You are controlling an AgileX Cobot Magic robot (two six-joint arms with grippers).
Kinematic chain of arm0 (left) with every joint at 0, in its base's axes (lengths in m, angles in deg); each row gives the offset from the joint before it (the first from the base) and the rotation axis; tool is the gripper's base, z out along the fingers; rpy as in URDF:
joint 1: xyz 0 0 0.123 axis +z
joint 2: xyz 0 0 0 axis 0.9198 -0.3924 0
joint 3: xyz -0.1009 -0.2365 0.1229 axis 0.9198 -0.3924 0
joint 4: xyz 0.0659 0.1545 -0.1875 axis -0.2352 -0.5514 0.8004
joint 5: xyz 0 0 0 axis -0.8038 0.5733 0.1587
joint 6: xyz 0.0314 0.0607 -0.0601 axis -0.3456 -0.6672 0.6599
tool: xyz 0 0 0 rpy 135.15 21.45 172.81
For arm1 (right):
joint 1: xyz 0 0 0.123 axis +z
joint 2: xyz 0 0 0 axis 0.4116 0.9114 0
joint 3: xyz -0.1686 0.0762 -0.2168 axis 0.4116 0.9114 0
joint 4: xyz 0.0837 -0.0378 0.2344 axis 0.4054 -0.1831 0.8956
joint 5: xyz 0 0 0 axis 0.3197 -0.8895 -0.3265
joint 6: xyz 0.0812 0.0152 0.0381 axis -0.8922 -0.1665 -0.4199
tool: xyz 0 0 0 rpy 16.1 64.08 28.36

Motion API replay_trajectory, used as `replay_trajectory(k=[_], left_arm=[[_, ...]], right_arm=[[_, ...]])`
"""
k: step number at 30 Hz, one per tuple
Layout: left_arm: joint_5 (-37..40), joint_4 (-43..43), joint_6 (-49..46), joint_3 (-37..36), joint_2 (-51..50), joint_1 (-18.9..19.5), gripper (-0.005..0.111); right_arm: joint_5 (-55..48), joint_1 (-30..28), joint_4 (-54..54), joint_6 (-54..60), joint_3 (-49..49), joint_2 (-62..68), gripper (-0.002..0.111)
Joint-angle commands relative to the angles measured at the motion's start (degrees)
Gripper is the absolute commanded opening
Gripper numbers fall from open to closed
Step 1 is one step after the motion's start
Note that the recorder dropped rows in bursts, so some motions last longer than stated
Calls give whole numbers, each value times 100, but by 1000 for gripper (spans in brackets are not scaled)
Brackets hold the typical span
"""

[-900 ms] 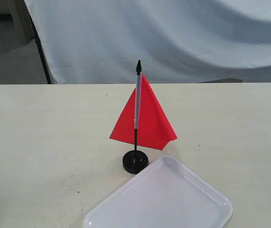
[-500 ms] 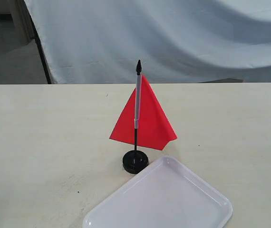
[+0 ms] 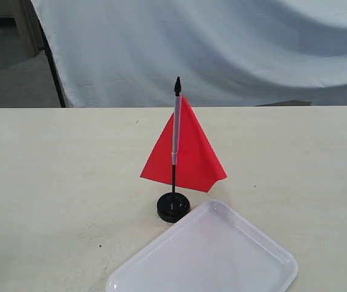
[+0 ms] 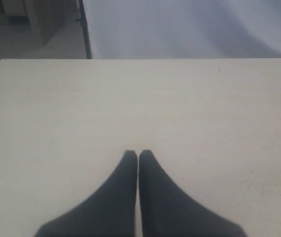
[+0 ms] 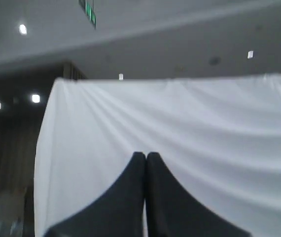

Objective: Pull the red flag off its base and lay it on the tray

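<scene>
The red flag [image 3: 189, 152] stands upright on its thin black pole, white sleeve up the pole, planted in the small round black base [image 3: 173, 207] near the table's middle. The white tray [image 3: 205, 255] lies just in front and to the right of the base, one corner almost touching it. Neither arm shows in the exterior view. My left gripper [image 4: 138, 154] is shut with nothing in it, above bare tabletop. My right gripper [image 5: 146, 156] is shut too, empty, pointing at the white cloth backdrop rather than the table.
The pale table [image 3: 52, 176] spreads wide on both sides of the flag. A white cloth backdrop [image 3: 222, 48] hangs behind its far edge, with a dark post [image 3: 53, 73] at the left.
</scene>
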Motion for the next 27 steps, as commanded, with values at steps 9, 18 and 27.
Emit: replay_trajectory(k=[9,18,27], left_arm=[[-34,33,12,-9,4,-29,1],[-34,33,12,-9,4,-29,1],[-34,33,12,-9,4,-29,1]], right_arm=[[1280,16,-18,-2570,11,-22,0],[920,16,-509,-2146,-778,1890,0],[1868,16,-2703,-2086,-1708,5867,0]])
